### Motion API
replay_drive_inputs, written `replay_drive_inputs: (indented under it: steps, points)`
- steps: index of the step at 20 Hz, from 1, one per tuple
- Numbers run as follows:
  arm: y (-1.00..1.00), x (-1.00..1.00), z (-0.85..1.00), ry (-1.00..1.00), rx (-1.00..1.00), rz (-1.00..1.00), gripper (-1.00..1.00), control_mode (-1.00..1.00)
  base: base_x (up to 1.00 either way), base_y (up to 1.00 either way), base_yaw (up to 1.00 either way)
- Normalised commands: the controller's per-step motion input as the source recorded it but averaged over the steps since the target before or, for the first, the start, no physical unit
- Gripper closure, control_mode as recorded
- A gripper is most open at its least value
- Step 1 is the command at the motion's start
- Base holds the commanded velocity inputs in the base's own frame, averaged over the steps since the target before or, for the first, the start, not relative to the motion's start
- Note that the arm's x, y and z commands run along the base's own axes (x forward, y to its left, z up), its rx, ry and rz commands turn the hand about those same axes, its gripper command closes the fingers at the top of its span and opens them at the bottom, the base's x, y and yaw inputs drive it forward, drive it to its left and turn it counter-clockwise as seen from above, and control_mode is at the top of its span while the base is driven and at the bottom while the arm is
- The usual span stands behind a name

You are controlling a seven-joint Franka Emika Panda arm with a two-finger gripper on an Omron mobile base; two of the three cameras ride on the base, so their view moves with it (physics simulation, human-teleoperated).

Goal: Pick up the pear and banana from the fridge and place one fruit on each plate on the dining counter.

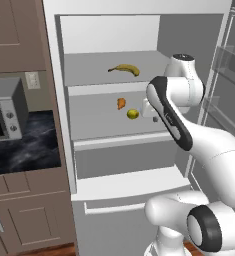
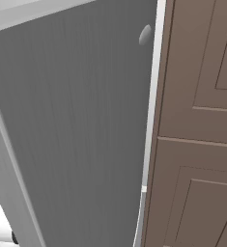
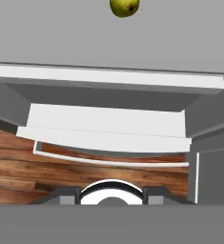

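The fridge (image 1: 114, 30) stands open. The pear (image 1: 133, 114) sits on the middle shelf beside a small orange wedge (image 1: 121, 103), just left of the gripper (image 1: 150, 112), untouched. The banana (image 1: 124, 69) lies one shelf up. I cannot tell how wide the jaws stand.

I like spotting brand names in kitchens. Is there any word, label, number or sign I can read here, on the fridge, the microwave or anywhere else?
No readable text anywhere.
Fridge: plain pale walls and shelves, no brand or label.
Microwave: two round knobs, any markings too small to read.
Wall outlet: blank.
Banana, pear: no stickers.
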Motion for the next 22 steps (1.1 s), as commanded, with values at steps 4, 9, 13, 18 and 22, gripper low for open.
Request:
replay_drive_inputs:
  steps: [4, 9, 13, 18, 22]
  points:
    - [0.00, 0.00, 0.22, -0.10, 0.04, 0.00, -1.00, -1.00, 0.00, 0.00, 0.00]
    - [0.00, 0.01, 0.46, -0.14, 0.00, 0.00, -1.00, -1.00, 0.00, 0.00, 0.00]
    - [0.00, 0.09, 0.48, -0.07, 0.00, 0.00, -1.00, -1.00, 0.00, 0.00, 0.00]
    - [0.00, 0.37, 0.35, -0.15, 0.00, -0.04, -1.00, -1.00, 0.00, 0.00, 0.00]
    - [0.02, 0.65, 0.28, -0.13, 0.00, -0.03, -1.00, -1.00, 0.00, 0.00, 0.00]
